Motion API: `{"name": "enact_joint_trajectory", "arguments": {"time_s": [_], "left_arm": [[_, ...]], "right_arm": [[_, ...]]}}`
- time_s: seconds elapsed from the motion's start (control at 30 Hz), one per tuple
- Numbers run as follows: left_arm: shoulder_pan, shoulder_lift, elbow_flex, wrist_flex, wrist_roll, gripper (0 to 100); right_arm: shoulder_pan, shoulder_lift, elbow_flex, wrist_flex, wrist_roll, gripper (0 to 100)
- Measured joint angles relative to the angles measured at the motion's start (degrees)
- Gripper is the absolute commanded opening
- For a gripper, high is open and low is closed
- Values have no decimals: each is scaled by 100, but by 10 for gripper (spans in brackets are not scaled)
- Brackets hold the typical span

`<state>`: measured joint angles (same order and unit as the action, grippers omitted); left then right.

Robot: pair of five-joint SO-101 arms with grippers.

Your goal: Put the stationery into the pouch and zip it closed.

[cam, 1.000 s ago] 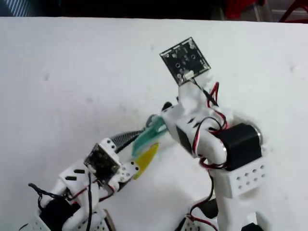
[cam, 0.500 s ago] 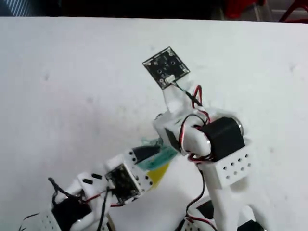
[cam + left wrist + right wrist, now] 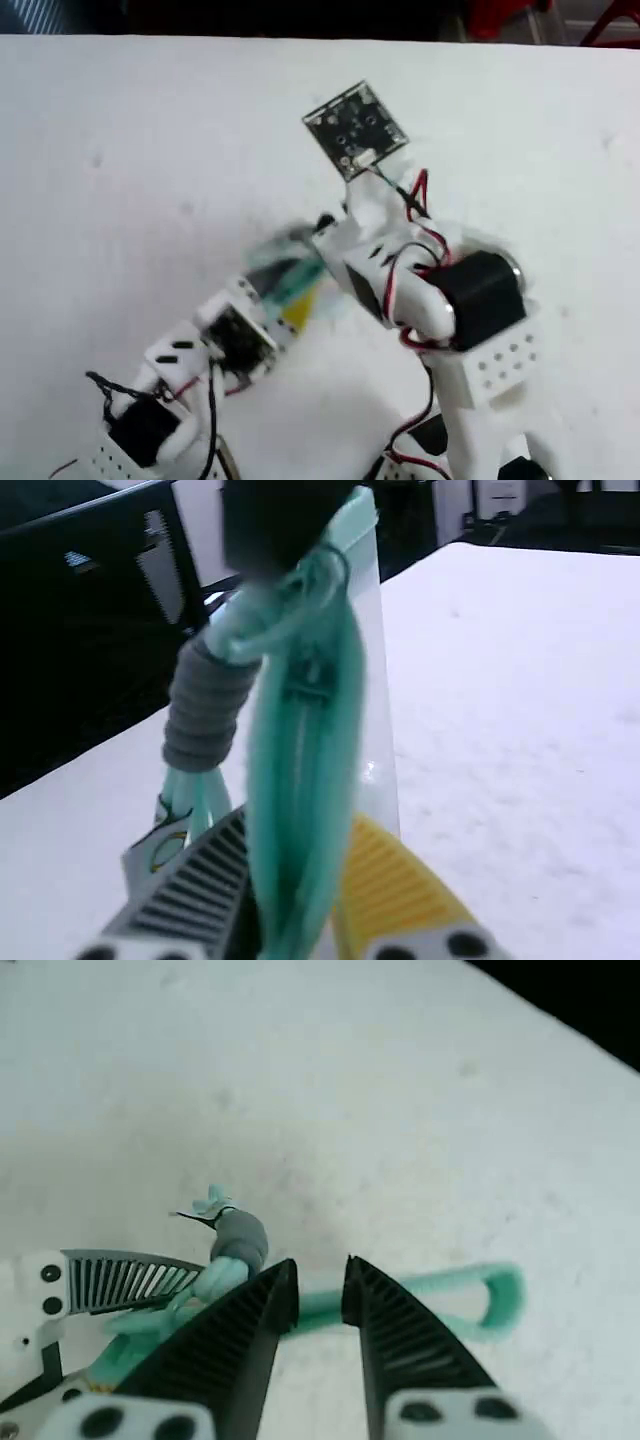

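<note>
Looking between the two arms, we find the pouch [image 3: 285, 275] a little to the near side of the surface's middle, held by the left arm. It is see-through, with mint-green edging and a green zip along its edge. A green cord runs off it through a grey toggle [image 3: 205, 710], and a green strap [image 3: 450, 1282] loops out to one side. The left fingers [image 3: 390, 880], one yellow and one grey and ribbed, are closed on the pouch's edge. The right fingers [image 3: 400, 1340], black, stand apart with the strap beyond them, not pinched. The surface [image 3: 150, 120] is plain white. Beyond its far edge the room is dark, with something red [image 3: 500, 15] at the far right.
</note>
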<state>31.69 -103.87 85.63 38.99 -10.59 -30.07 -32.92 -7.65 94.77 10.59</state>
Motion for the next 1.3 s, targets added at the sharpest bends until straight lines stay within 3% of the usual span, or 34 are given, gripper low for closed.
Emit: {"name": "enact_joint_trajectory", "arguments": {"time_s": [0.13,0.27,0.4,0.6,0.77,1.1,1.3], "left_arm": [[-1134,9,9,-281,0,20],[-1547,9,9,-404,-668,20],[-1292,9,35,-378,-1653,20],[176,-114,1011,-343,-3279,21],[387,-105,976,53,-3262,21],[387,-105,941,79,-3235,21],[387,-105,941,79,-3226,21]], "right_arm": [[35,0,-62,-185,-9,77],[9,-9,-62,-334,-9,77],[26,0,-62,-360,-9,77],[26,0,-62,-290,-9,94],[-97,0,-62,158,-9,218],[-1196,132,668,255,0,211],[-853,1055,1178,255,9,208]]}}
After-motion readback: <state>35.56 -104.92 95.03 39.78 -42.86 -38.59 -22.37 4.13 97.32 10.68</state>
